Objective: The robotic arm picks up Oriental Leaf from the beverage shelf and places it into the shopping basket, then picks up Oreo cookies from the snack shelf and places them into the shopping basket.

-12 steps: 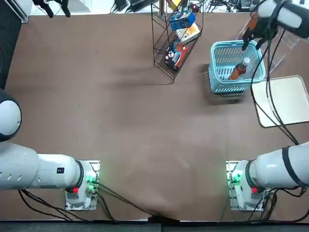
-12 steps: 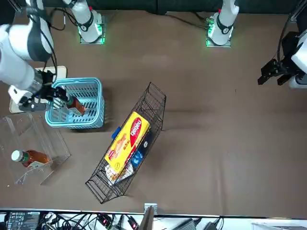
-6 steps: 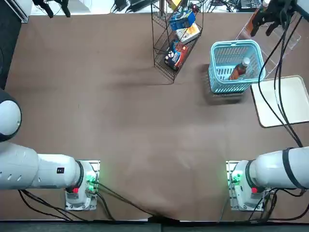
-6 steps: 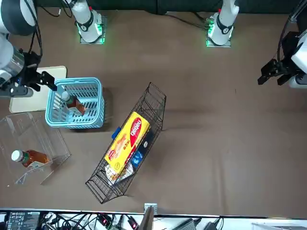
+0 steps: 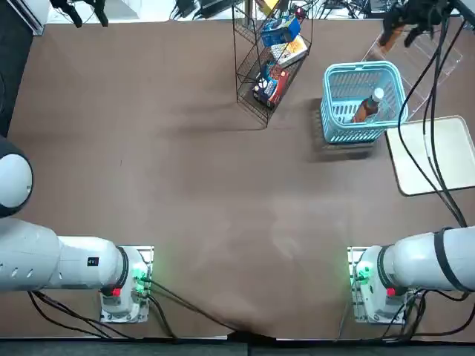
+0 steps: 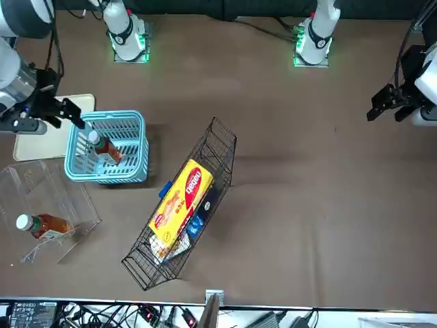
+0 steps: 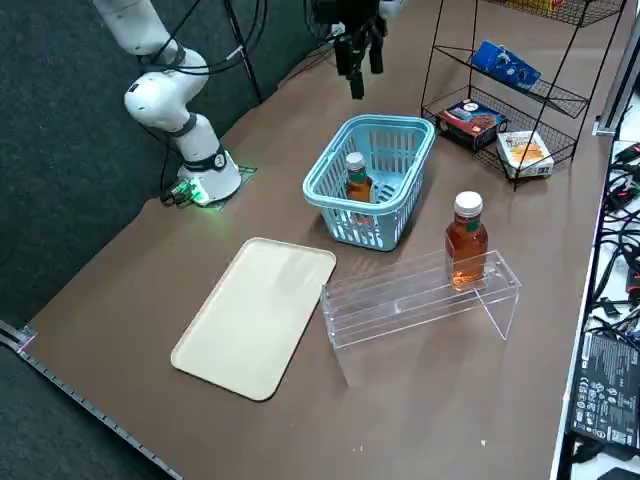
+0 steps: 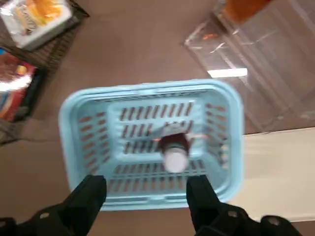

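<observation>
while the right gripper (image 8: pixel 146 189) hovered above the shopping basket (image 7: pixel 370 175), its two fingers stood spread with a gap between them. one bottle of oriental leaf (image 7: pixel 359 180) leaned inside the basket — white cap up — and a second bottle (image 7: pixel 467 240) stood on the beverage shelf (image 7: pixel 420 300). on the snack shelf (image 7: pixel 515 90), a bright blue pack — seemingly the oreo cookies (image 7: pixel 506 65) — lay on a tier above a white box (image 7: pixel 525 153).
</observation>
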Robot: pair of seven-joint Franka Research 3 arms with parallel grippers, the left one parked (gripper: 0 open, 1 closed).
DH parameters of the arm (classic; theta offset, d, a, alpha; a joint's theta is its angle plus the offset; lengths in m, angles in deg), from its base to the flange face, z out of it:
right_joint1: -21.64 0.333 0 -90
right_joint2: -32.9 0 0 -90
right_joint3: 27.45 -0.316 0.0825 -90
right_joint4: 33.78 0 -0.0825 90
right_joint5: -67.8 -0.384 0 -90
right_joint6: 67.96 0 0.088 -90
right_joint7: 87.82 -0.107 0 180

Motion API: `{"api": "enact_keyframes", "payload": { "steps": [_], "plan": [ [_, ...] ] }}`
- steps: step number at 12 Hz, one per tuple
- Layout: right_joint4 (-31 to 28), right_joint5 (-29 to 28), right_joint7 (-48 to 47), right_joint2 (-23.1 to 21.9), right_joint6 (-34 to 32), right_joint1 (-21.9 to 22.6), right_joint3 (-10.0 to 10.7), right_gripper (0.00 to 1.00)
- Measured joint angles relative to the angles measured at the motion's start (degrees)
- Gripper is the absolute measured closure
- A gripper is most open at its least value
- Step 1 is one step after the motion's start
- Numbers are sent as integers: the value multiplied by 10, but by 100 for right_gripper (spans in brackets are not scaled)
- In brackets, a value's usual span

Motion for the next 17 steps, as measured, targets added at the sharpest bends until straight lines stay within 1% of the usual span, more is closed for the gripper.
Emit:
{"api": "enact_keyframes", "payload": {
  "steps": [3, 7, 11, 12, 15, 17],
  "plan": [
    [2, -19, -43, 2, 1, 35, -3, 0],
    [19, -19, -35, 13, 2, 84, -4, 0],
    [24, -19, 21, 28, 39, 143, -6, 0],
    [24, -19, 65, 36, 71, 159, -6, 0],
    [24, -19, 153, 43, 120, 170, -6, 0],
    [23, -19, 192, 45, 150, 173, -6, 0]
  ]
}}
